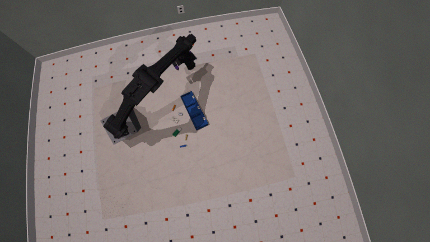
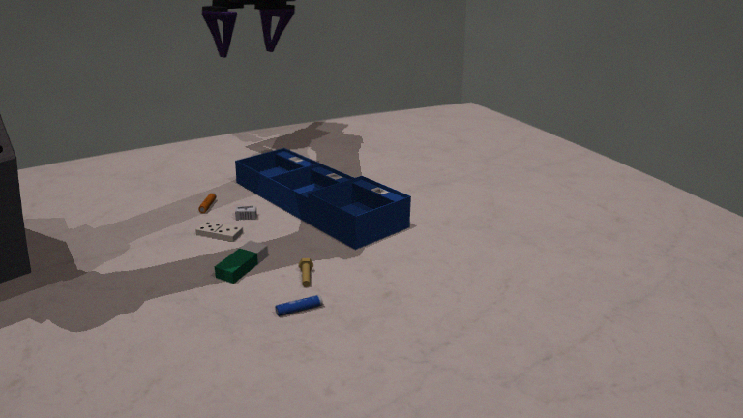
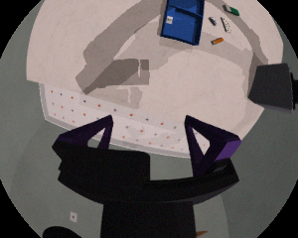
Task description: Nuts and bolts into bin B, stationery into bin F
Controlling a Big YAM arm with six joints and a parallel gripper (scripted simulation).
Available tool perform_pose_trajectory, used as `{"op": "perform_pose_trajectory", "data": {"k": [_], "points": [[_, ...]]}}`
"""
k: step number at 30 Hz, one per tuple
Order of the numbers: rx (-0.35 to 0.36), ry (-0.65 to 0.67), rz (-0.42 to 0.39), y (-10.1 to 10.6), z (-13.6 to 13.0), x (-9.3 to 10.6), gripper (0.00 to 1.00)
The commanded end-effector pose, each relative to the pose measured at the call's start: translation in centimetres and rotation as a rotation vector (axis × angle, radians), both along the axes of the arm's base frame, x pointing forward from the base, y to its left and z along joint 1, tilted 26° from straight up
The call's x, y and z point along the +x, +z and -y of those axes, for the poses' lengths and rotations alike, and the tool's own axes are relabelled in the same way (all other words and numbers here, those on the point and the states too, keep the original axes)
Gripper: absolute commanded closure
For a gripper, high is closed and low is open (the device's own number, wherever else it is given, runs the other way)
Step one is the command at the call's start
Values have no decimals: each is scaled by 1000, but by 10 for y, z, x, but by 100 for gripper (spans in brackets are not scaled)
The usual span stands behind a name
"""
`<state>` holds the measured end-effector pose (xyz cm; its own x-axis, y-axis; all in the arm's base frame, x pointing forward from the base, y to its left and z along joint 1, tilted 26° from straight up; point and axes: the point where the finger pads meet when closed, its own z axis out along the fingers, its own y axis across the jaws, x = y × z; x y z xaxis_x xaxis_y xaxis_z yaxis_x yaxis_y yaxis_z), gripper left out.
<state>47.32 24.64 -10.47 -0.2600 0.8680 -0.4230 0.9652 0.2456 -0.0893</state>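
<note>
Exterior view: blue three-compartment bin tray (image 2: 350, 227) at centre, gripper (image 2: 245, 30) high at 11 o'clock, jaws wide open, empty. Brass bolt (image 2: 306, 272) lies at 6 o'clock of the tray, long axis 12-to-6, head toward 12. Descend and close across its shank.

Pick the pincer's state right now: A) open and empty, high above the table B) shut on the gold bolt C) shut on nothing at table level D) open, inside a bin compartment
A: the pincer hangs spread and empty, far above the blue bins; the gold bolt lies on the table.
</note>
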Motion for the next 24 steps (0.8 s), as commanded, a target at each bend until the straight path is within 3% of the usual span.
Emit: {"op": "perform_pose_trajectory", "data": {"k": [1,17,18,24], "points": [[6,3,9,5,-4,2,0],[6,3,9,5,-4,2,0],[0,0,0,0,0,0,92],[0,0,0,0,0,0,92]]}}
